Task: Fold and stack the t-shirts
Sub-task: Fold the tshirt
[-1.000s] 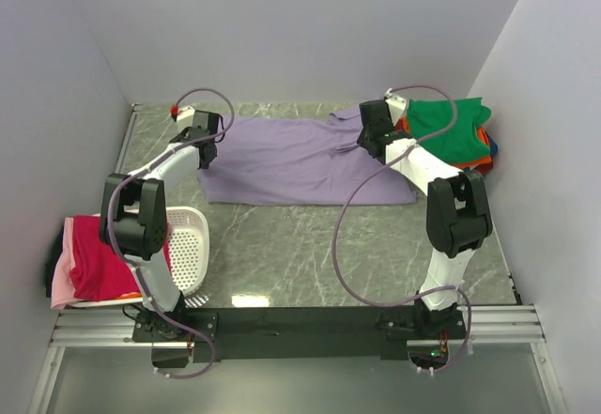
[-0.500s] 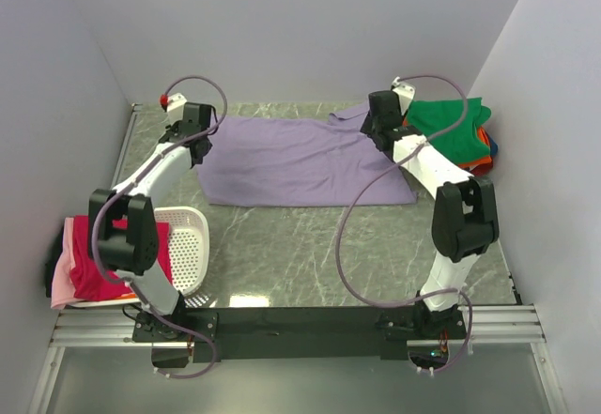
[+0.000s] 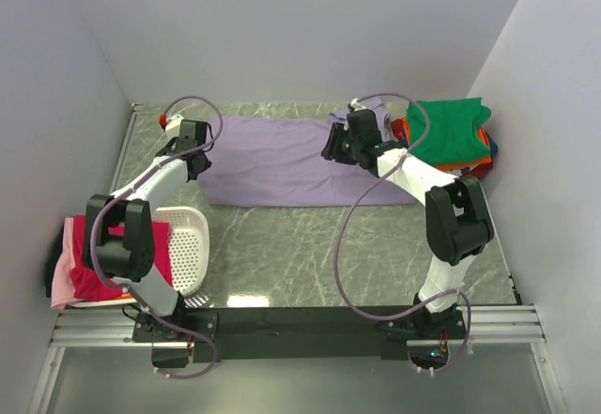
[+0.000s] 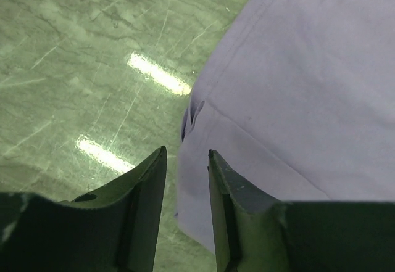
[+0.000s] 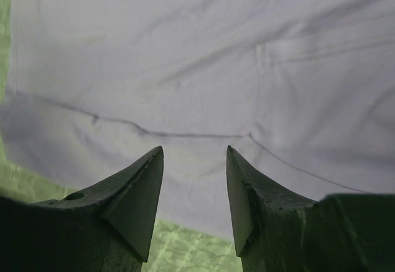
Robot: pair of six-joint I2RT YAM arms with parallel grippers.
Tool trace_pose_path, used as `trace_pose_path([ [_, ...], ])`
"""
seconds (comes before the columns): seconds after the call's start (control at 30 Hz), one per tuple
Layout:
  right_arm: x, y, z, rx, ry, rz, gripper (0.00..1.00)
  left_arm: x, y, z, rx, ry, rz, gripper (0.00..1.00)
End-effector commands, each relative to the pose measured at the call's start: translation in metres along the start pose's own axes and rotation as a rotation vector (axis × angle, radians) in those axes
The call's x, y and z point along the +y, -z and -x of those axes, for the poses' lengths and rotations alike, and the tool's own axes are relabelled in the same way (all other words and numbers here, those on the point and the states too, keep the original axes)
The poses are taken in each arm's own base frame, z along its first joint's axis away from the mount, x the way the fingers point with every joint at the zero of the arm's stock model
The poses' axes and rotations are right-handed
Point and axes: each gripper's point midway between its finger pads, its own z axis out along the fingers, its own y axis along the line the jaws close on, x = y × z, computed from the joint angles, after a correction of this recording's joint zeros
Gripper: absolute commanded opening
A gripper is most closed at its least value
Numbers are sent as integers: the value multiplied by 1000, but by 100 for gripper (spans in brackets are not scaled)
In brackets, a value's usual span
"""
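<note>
Left tool [image 4: 185, 161] and right tool [image 5: 194, 155] both stand released, gripping nothing. The left hangs over one end and the right nearer the middle of the lavender t-shirt [image 3: 282, 161], which lies spread flat at the far side of the green marbled tabletop [image 3: 310, 245]. Pale walls [image 3: 282, 29] enclose three sides, and bright glare streaks the stone.

Parted end effector [image 5: 194, 150], lavender shirt [image 5: 203, 56] beneath

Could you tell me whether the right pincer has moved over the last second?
Yes, the right pincer shifted left, away from the green t-shirt stack.
</note>
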Motion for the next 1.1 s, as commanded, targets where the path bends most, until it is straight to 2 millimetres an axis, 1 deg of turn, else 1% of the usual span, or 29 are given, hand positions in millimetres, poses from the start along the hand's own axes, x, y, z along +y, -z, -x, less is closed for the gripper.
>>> trace_pose_path([
  [0.0, 6, -9, -14, 65, -20, 73, 52, -8, -1, 6, -21, 31, -38, 39],
  [0.07, 12, -10, -25, 104, -19, 108, 50, -1, -3, 2, -19, 21, -9, 39],
  [0.17, 38, -8, -38, 124, 31, 187, 50, 6, -7, 3, -20, 20, 15, 39],
  [0.2, 53, -6, -48, 149, 59, 211, 50, 12, -10, 3, -16, 27, 24, 39],
  [0.23, 66, -5, -47, 147, 80, 238, 50, 12, -11, 4, -9, 38, 9, 39],
  [0.27, 74, -8, -54, 167, 92, 254, 50, 11, -12, 6, -12, 49, -2, 39],
  [0.3, 93, -7, -66, 185, 120, 292, 50, 15, -14, 6, -5, 60, -4, 39],
  [0.33, 106, -7, -64, 176, 129, 312, 50, 13, -14, 5, 2, 68, -19, 39],
  [0.37, 110, -13, -72, 188, 138, 308, 50, 12, -15, 6, 3, 74, -28, 39],
  [0.4, 113, -16, -75, 189, 144, 298, 50, 9, -15, 5, 8, 74, -41, 39],
  [0.43, 117, -23, -79, 189, 150, 282, 50, 8, -16, 3, 15, 74, -48, 38],
  [0.53, 117, -34, -86, 216, 144, 264, 49, 1, -18, -6, 47, 68, -88, 38],
  [0.63, 102, -49, -95, 236, 153, 207, 49, -2, -22, -16, 78, 46, -108, 38],
  [0.8, 87, -59, -107, 262, 158, 138, 49, -2, -30, -26, 114, 24, -101, 37],
  [0.83, 84, -61, -106, 258, 156, 119, 49, -2, -31, -27, 117, 21, -98, 37],
  [0.93, 69, -69, -112, 277, 148, 48, 49, -5, -36, -34, 146, 10, -107, 37],
  [0.97, 65, -70, -111, 278, 144, 33, 49, -7, -36, -34, 151, 10, -114, 37],
  [1.07, 48, -73, -116, 306, 123, -23, 49, -10, -38, -37, 159, 7, -130, 37],
])
